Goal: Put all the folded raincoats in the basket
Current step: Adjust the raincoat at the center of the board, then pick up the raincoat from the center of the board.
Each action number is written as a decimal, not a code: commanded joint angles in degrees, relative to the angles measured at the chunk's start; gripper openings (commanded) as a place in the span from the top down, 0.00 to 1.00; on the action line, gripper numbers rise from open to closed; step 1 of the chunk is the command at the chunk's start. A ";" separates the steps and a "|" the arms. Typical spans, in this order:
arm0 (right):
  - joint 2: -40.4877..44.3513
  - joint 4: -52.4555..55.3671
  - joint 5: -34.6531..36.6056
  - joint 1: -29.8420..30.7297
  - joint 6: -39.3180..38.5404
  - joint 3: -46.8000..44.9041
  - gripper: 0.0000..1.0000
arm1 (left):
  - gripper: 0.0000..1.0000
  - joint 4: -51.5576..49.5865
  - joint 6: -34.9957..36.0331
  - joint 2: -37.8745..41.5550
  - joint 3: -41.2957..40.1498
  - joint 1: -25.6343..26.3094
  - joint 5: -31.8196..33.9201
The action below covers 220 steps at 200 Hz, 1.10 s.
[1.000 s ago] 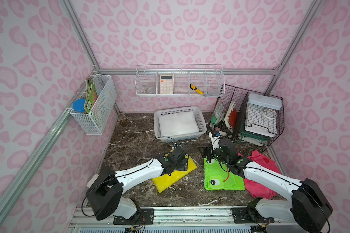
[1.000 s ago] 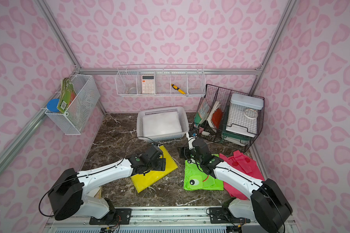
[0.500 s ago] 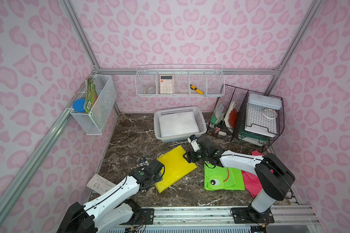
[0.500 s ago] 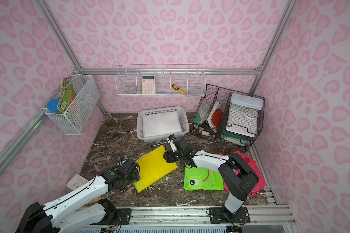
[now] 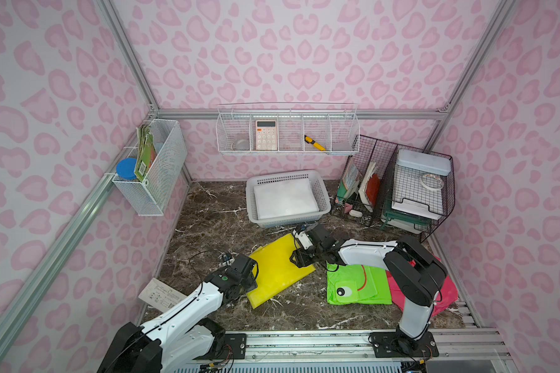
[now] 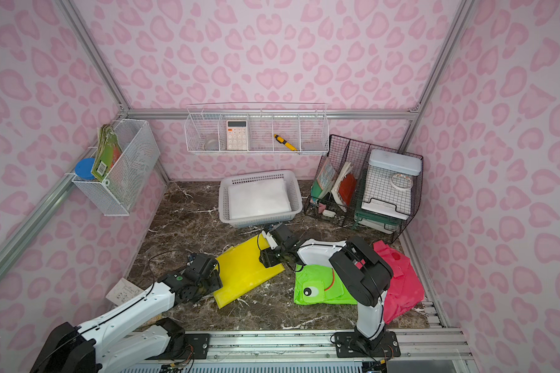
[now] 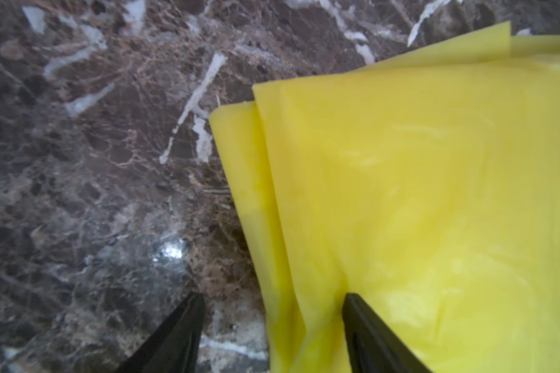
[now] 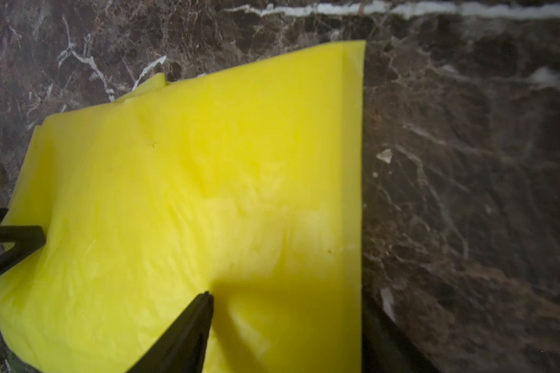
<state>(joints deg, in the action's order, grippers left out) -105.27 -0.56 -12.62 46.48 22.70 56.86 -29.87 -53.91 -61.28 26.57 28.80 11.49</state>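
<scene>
Thin, limp and probably slippery, the folded yellow raincoat (image 5: 280, 268) lies flat on the marble table (image 5: 214, 226) near the basket (image 5: 282, 222), best pinched at opposite edges, where left gripper (image 7: 272, 297) and right gripper (image 8: 286, 294) each straddle one, jaws apart, gripping nothing

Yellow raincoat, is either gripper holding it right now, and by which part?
Nothing is held. The left gripper and the right gripper each straddle an opposite edge of the yellow raincoat, with jaws open and not clamped on it.
</scene>
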 commanded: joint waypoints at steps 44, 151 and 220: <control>8.89 0.54 -0.84 1.96 3.48 -8.56 0.40 | 0.45 10.75 10.14 -8.97 1.46 -6.44 -5.00; 3.21 -4.35 -4.10 -2.01 6.29 -5.55 0.37 | 0.41 8.89 12.09 -12.09 3.34 -7.64 -7.09; 3.42 -5.45 -3.47 -1.04 7.97 -5.93 0.80 | 0.75 11.90 11.76 -16.02 3.30 -7.57 -11.21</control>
<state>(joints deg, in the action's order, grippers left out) -102.63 -5.91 -16.51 45.32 29.80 50.72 -12.97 -41.63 -76.66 30.55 21.17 6.37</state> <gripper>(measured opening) 0.266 0.301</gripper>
